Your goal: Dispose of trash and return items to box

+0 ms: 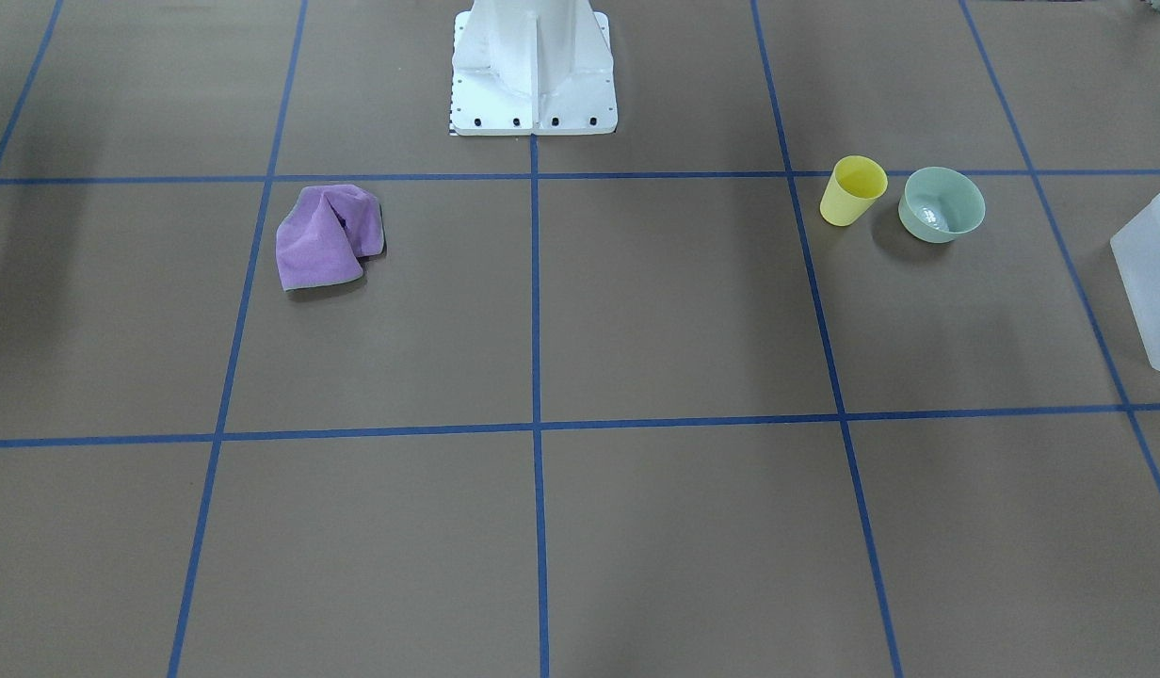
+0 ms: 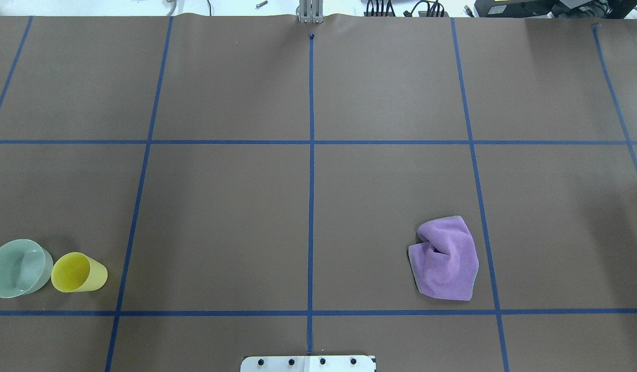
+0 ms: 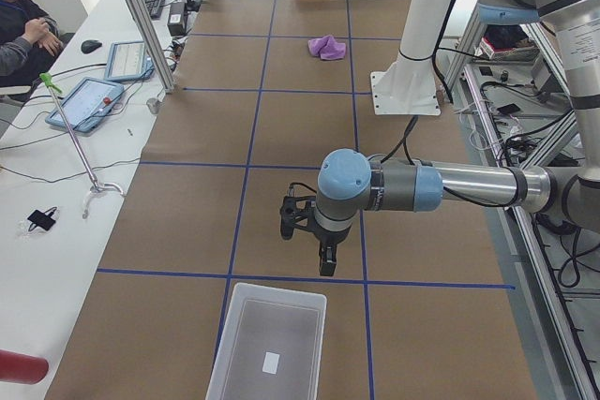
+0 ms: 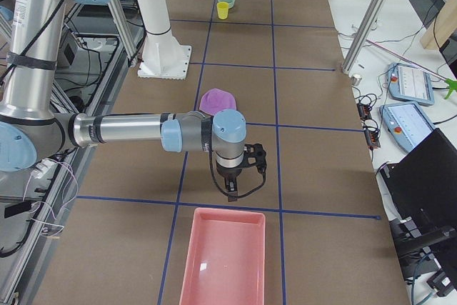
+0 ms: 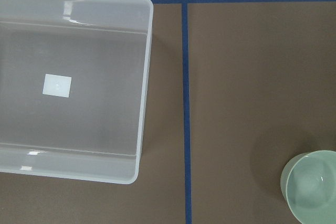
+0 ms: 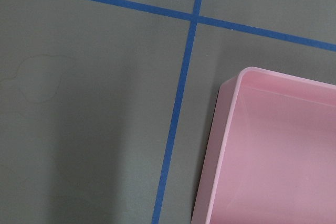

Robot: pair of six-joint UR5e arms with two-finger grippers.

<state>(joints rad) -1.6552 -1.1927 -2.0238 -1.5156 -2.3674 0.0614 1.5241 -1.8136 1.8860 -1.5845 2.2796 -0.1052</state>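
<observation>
The yellow cup (image 1: 853, 191) stands upright next to the pale green bowl (image 1: 942, 203) on the brown table, on my left side; both also show in the overhead view, the cup (image 2: 79, 272) right of the bowl (image 2: 17, 267). The frosted white box (image 3: 225, 344) stands empty beyond them at the table's left end. My left gripper (image 3: 314, 245) hangs above the table near the box; its wrist view shows the box (image 5: 144, 77) and the bowl (image 5: 311, 184). My right gripper (image 4: 239, 180) hangs near a pink bin (image 4: 225, 258). I cannot tell whether either gripper is open or shut.
A crumpled purple cloth (image 2: 446, 258) lies on my right side, also in the front view (image 1: 328, 235). The pink bin's corner (image 6: 231, 129) shows in the right wrist view. The white robot base (image 1: 533, 66) stands at the table's edge. A person sits at a side desk (image 3: 23, 16).
</observation>
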